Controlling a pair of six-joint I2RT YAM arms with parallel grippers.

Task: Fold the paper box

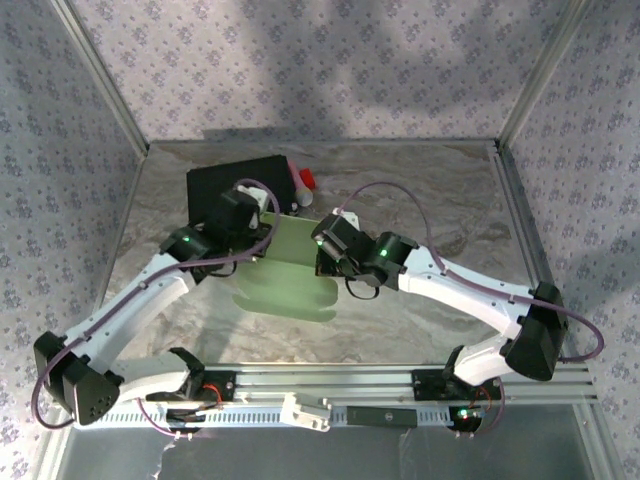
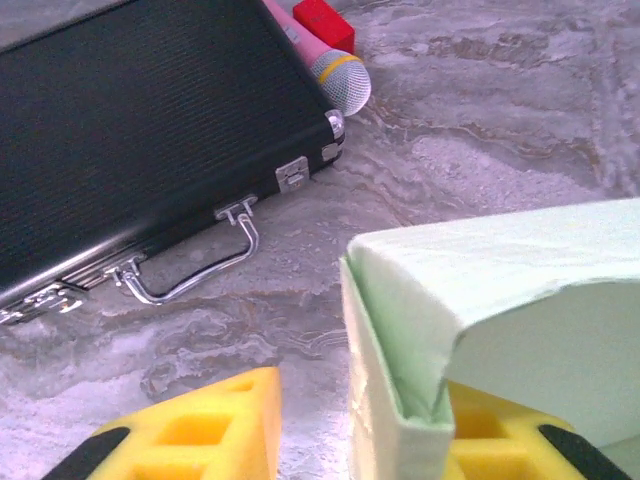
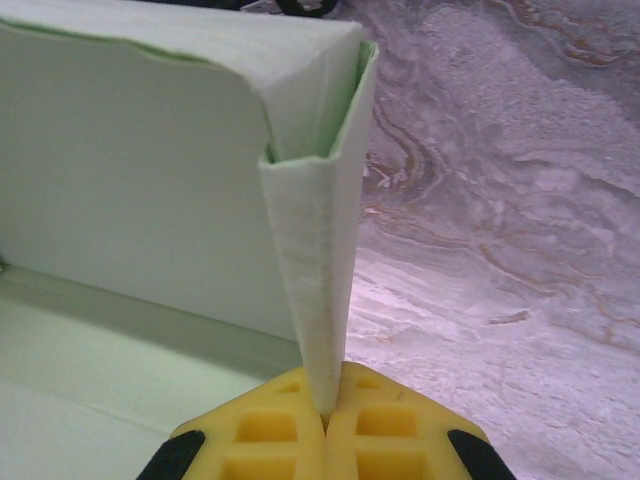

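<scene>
I have the paper box (image 1: 297,248) held up above the marbled surface (image 1: 440,200) just beside the black case (image 2: 130,130), on the case's handle side. It is half formed: one long wall stands upright, while more of the pale green sheet lies flat on the side away from the case.

My right gripper (image 3: 325,415) is clamped on the box, its yellow fingers pressed together on a narrow folded strip of card at the wall's end. I judge that pinch is there to hold the corner crease upright so the wall cannot fall flat.

My left gripper (image 2: 350,435) is at the wall's other end, the one nearer the case. Its jaws stand apart, straddling the corner, with a visible gap between one finger (image 2: 200,430) and the card, so it is not gripping yet. With one arm at each end, the thin card should stay square while it is worked.

A pink microphone (image 2: 335,75) and a red block (image 2: 322,22) lie along the case's right side, by the corner near the box.

My judgement: the fold is midway, and the next step calls for a gentle closing on the left corner, since this card looks easy to crush.
</scene>
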